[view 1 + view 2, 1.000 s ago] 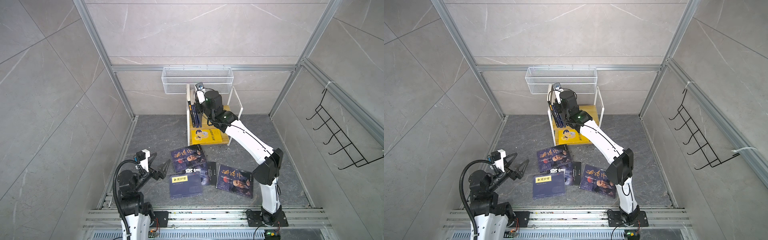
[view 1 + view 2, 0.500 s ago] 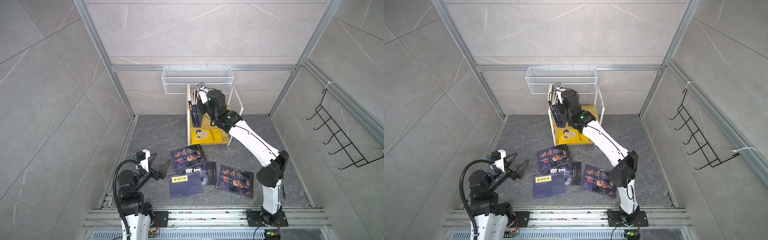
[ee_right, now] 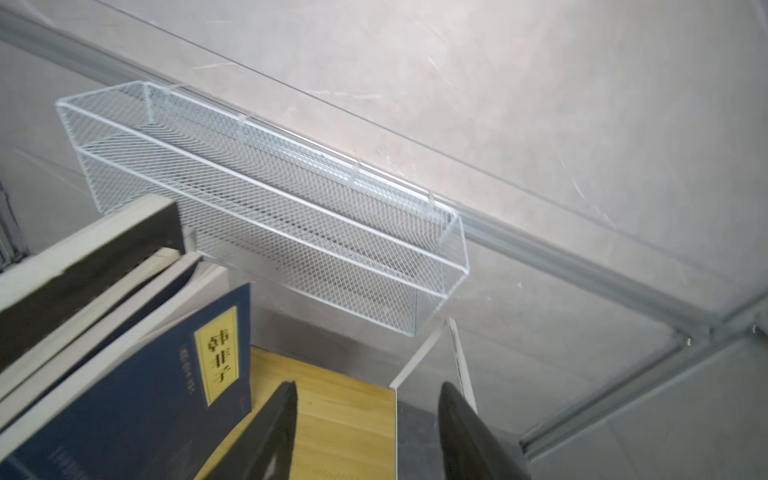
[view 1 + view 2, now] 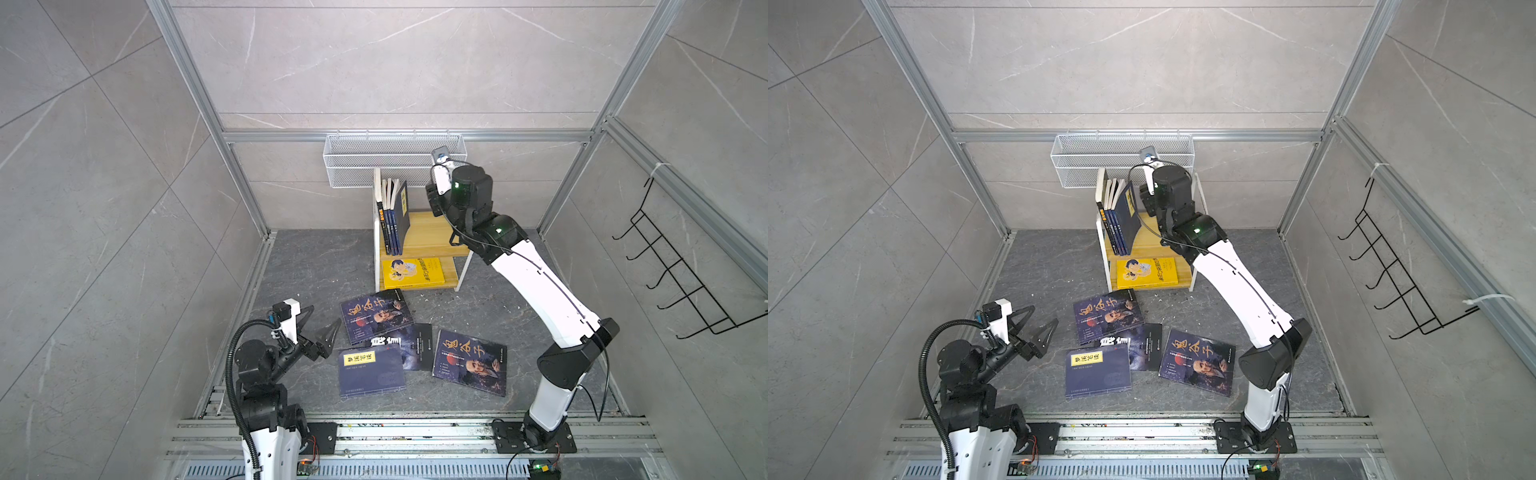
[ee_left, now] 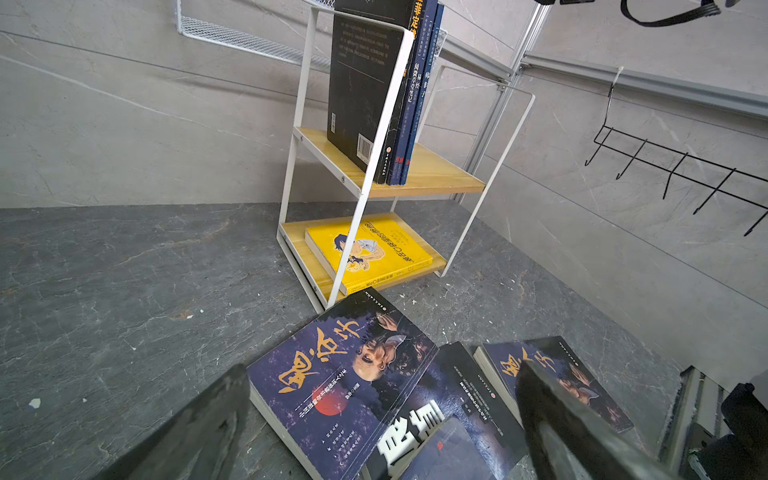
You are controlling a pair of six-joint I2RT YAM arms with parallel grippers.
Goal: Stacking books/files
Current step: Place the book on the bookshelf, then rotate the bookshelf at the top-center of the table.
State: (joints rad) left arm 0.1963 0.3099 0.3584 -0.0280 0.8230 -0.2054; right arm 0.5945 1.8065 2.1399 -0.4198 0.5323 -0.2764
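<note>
The right claw (image 3: 368,386) stands with its jaws apart and nothing between them, above the bare end of the upper shelf board (image 4: 428,232). Just beside one finger, a navy book with a yellow label (image 3: 166,374) leans against the row of upright books (image 4: 388,216) packed at the board's left end. From that leaning cover to the rack's white frame (image 3: 419,353) the board is open wood. A wire basket (image 3: 291,199) hangs on the back wall close above the book tops. On the lower shelf a yellow book (image 4: 411,272) lies flat.

The left claw (image 4: 325,316) is spread wide and empty, hovering well above the counter (image 4: 316,266). It points at the nearer portrait book (image 4: 376,316), which lies just in front of the rack's foot. A black book (image 4: 415,347) lies partly under that one and under a navy book with a yellow title label (image 4: 370,372). A second portrait book (image 4: 469,361) lies just beside the black one. Left of this cluster and back to the wall the counter is bare.
</note>
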